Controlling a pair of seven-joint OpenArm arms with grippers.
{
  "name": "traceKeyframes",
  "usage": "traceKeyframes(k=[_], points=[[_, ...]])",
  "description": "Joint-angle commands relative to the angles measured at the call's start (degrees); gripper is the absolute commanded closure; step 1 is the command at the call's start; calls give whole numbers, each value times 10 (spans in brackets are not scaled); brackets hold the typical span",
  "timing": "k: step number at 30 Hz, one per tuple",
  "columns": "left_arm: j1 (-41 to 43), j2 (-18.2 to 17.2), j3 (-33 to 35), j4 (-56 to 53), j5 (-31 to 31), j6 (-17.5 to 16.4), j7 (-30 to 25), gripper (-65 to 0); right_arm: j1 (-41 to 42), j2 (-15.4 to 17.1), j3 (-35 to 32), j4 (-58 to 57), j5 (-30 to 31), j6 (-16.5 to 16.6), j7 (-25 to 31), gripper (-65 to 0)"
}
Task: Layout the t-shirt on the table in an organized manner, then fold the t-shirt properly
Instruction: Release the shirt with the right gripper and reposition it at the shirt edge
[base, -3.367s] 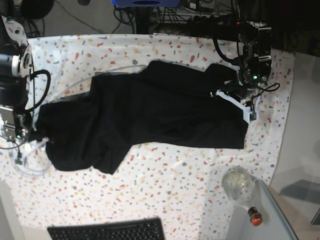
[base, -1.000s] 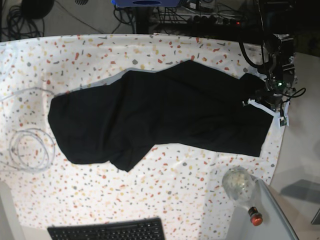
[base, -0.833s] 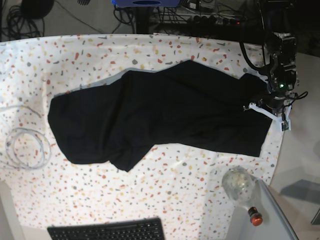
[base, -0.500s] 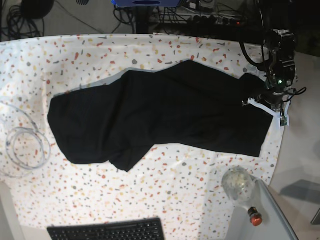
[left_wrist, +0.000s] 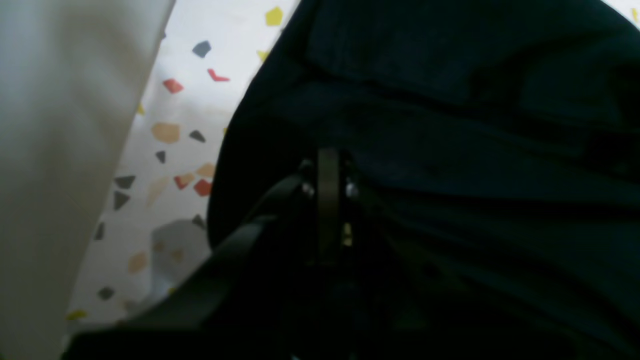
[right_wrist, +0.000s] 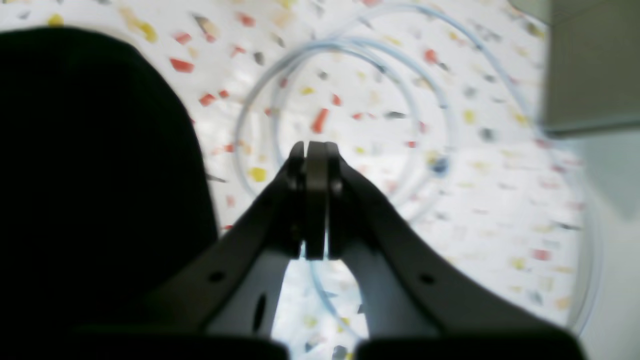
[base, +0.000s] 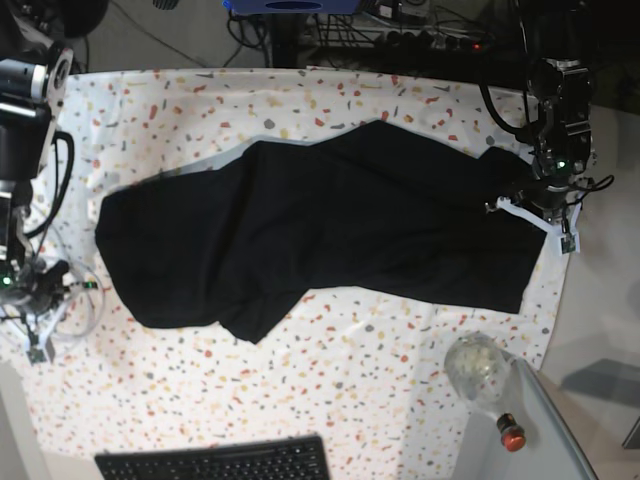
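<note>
A black t-shirt (base: 320, 230) lay spread but rumpled across the speckled table (base: 330, 390), one bunched corner hanging toward the near edge, as two robot arms worked at opposite ends of it.

The left gripper (base: 535, 205) sat at the shirt's far-right edge, its fingers (left_wrist: 327, 200) pressed together low against the dark cloth; the wrist view was too dark to show for certain whether a fold was pinched between them. The right gripper (base: 35, 300) hovered just off the shirt's other end, over a coil of clear tubing (right_wrist: 345, 130), its fingers (right_wrist: 315, 200) shut on nothing.

The cloth looked only partly laid out, so flattening appeared to be the step in hand. Doing it well would likely mean the right arm spreading its fingers, taking the nearest hem rather than the tubing, and both arms drawing apart evenly so the creases pull out without dragging the shirt off the table edge. A keyboard (base: 215, 462) lay well clear.
</note>
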Motion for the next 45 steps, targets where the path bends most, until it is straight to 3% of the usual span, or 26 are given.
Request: traceKeyframes(k=[1,6,14,19,23,28,30,34,37,40,43,45], points=[[-5,-7,-2,10,0,2,-13,0,38,9,-1,-31,3,-4,25,0],[5,-7,-2,12,0,2,-13,0,100,0,-1,-145,3,-2,33,0],[15,-7,-3,13,0,2,-14,0,112,-39,-2,-181,3,-1,34,0],[18,-7,-3,13,0,2,-14,0,129,-35,0,-251,2,-6,80,0],[27,-8,-3,13,0,2,-14,0,129,-20,-1,-294,2,-55,106,0],[29,-8,-3,14,0,2,-14,0,129,-15,0,-323,2,-60,125,0],[29,-8,-3,13,0,2,-14,0,129,-10,0,-330,2,-80,125,0],[30,-9,-3,13,0,2,-14,0,124,11,1,-331,2,-148,133,0],[35,-11,-3,13,0,2,-14,0,108,51,2,-331,3,-187,151,0],[38,-12,-4,13,0,2,-16,0,104,107,3,-367,5,-250,157,0],[38,-8,-24,13,0,2,-14,0,104,158,4,-379,39,-308,199,0],[38,-4,-37,13,0,2,-14,0,107,177,2,-376,71,-308,202,0]])
